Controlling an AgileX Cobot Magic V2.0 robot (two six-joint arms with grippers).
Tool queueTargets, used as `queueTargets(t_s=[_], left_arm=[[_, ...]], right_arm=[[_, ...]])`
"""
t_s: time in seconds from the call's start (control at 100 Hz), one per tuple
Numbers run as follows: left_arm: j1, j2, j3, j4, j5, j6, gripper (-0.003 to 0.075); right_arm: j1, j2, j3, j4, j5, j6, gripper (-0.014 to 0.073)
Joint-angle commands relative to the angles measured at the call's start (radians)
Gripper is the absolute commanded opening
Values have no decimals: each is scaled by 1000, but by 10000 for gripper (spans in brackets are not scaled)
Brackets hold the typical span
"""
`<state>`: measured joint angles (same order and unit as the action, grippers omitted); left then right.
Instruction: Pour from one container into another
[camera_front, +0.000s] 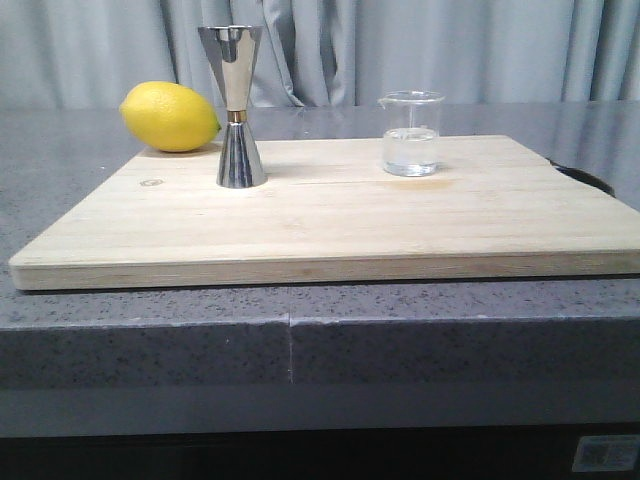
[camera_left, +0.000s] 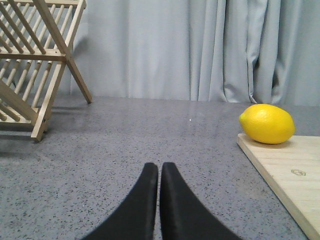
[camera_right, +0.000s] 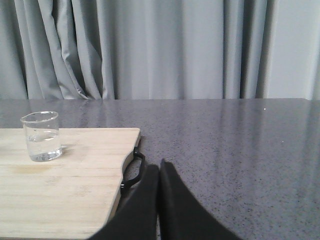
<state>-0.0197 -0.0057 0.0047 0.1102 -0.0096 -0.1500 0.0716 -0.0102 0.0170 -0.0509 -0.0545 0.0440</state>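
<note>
— Beaker first: where does it stand?

— Upright on the wooden cutting board, toward the board's right and far side as the front view shows it. It is clear glass with a pouring lip, and a clear liquid fills its lower part. Nothing touches it.

— And the jigger?

— Also upright on the board, on the left, well apart from the beaker. It is shiny steel, hourglass-shaped, with a thin gold band at its waist, and it stands taller than the beaker. A yellow lemon lies just behind and to its left, at the board's far left corner.

— Do the arms show in the front view?

— No, only in the wrist views. The left gripper hangs low over the grey speckled counter, its two black fingers pressed together with nothing between them. The lemon and a corner of the board lie ahead of it to one side, a wooden dish rack to the other.

— The right gripper?

— Its fingers are likewise together and empty. It sits beside the board's right edge, near a black handle fixed to that edge; the beaker stands on the board further off.

— What is behind all this?

— Pale grey curtain, hanging in folds.
</note>
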Motion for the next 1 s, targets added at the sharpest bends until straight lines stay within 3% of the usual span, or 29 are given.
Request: queueTargets(t_s=[0.0,0.99], left_arm=[[0,-23,28,-7,-77,-5,-19],[0,-23,28,-7,-77,-5,-19]], right_arm=[[2,-18,3,-1,-72,-10,-72],[2,-18,3,-30,-72,-10,-72]])
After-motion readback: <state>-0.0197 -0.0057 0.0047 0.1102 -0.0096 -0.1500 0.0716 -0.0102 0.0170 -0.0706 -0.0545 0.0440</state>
